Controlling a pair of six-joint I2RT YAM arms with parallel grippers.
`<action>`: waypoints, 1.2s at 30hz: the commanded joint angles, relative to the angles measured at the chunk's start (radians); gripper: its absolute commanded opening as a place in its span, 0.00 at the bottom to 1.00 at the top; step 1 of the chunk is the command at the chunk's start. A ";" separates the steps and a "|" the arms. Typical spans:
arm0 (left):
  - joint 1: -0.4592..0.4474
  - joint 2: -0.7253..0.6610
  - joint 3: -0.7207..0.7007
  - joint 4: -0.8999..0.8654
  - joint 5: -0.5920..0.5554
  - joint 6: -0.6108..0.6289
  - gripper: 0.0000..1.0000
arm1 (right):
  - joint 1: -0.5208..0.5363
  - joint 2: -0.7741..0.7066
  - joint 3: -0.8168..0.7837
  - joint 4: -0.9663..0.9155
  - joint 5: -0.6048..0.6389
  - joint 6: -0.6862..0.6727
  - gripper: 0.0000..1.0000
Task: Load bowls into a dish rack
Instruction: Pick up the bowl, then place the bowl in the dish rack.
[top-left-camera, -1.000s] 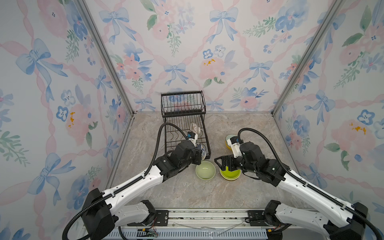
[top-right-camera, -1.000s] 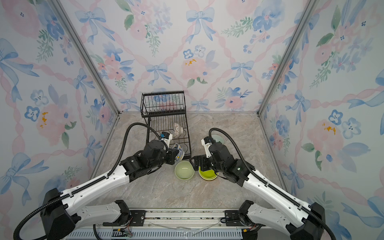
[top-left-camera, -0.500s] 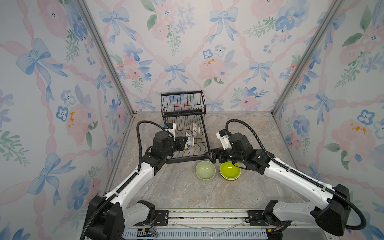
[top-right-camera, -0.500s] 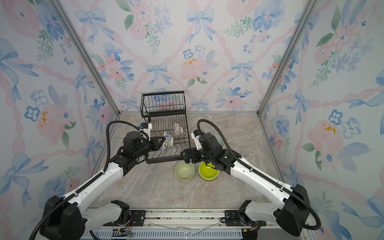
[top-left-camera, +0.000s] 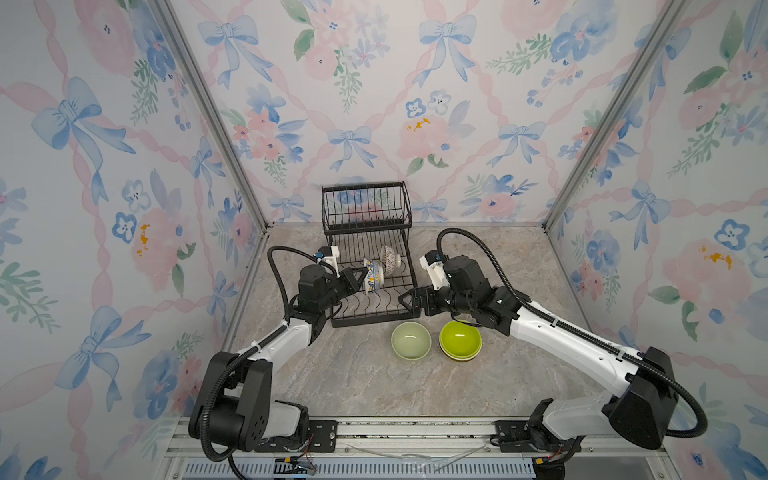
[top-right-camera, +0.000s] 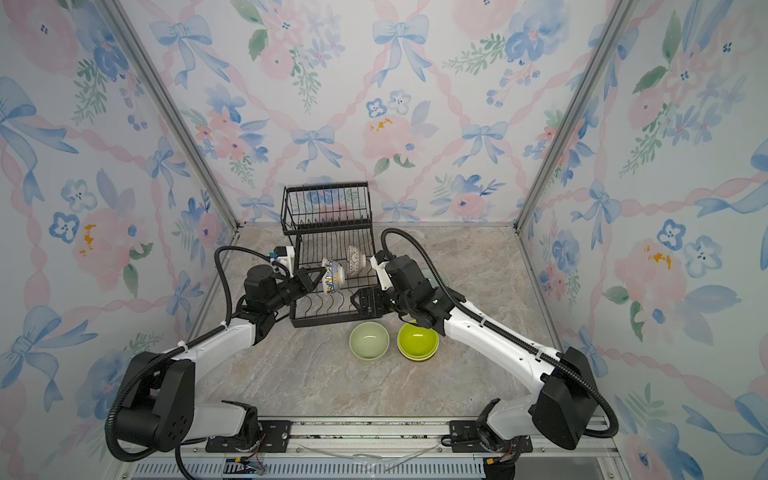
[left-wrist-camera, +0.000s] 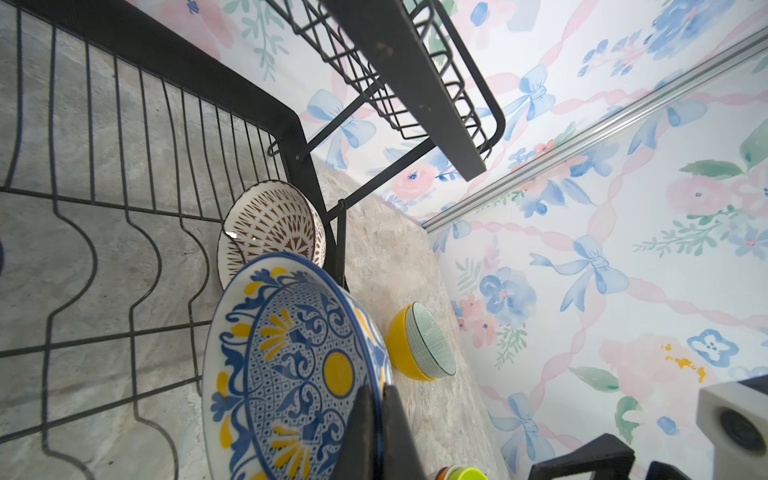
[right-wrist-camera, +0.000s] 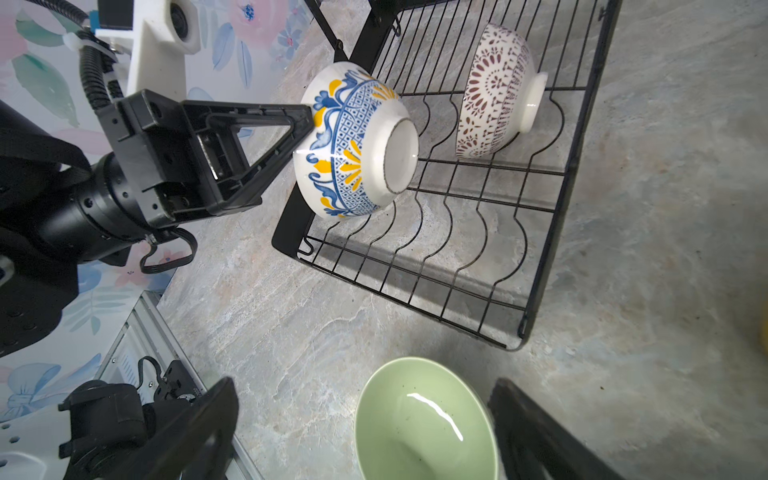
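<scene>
Placement of the blue bowl (right-wrist-camera: 357, 141) in the rack (right-wrist-camera: 557, 216) is judged to be the step in hand.

Findings:
- Left gripper (right-wrist-camera: 305, 116) is clamped on the blue bowl's rim and holds it on edge, foot toward the brown bowl (right-wrist-camera: 494, 91).
- The blue bowl sits over the lower tray, about midway between the side rails. Whether it touches the wires cannot be told.
- The brown bowl stands on edge in a slot further back, near the blue bowl but apart from it.
- Right gripper (top-left-camera: 409, 301) is wide open and empty, above the pale bowl (top-left-camera: 410, 340) on the bench (top-left-camera: 353, 382).
- Lime bowl (top-left-camera: 460, 337) tops a stack beside the pale bowl. A yellow bowl (left-wrist-camera: 399, 353) with a teal one inside stands beyond the rack.

Recommendations:
- Lower the blue bowl until its rim drops between two wavy wires.
- Keep its present tilt so it leans rather than rolls.
- Keep a gap to the brown bowl; ceramic contact risks knocking it over.
- Release only once the wires carry the weight, then withdraw along the rim line.
</scene>
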 joint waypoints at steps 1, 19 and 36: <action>0.018 0.060 0.045 0.182 0.048 -0.052 0.00 | -0.011 0.011 0.032 0.018 -0.007 -0.018 0.96; 0.061 0.405 0.188 0.475 0.089 -0.221 0.00 | -0.008 0.023 0.017 0.018 -0.013 -0.004 0.96; 0.076 0.591 0.244 0.599 0.139 -0.310 0.00 | -0.005 0.043 0.019 0.008 -0.014 -0.001 0.96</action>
